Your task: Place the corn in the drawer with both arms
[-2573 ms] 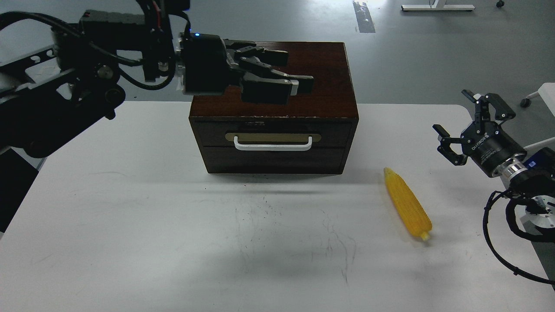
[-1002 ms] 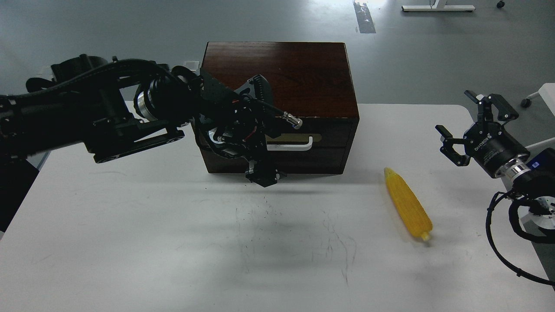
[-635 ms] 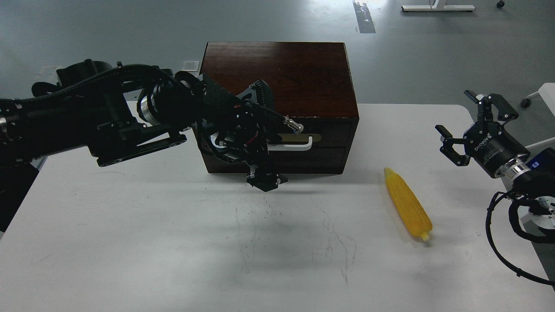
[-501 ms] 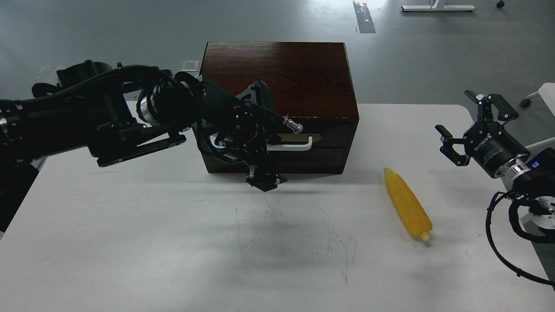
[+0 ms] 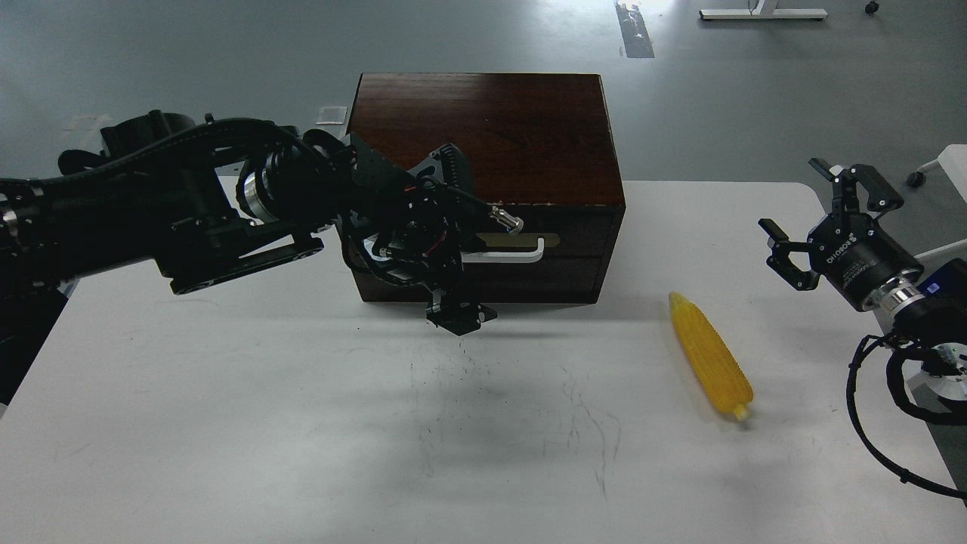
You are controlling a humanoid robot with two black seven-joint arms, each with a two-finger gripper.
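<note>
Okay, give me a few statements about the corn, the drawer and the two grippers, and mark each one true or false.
1. The corn lies on the table. True.
2. The drawer is pulled out. False: it is closed.
3. The right gripper holds the corn. False: it is open, apart from the corn.
4. The left gripper is in front of the drawer, near its handle. True.
5. The corn is left of the drawer. False: it is to the right.
</note>
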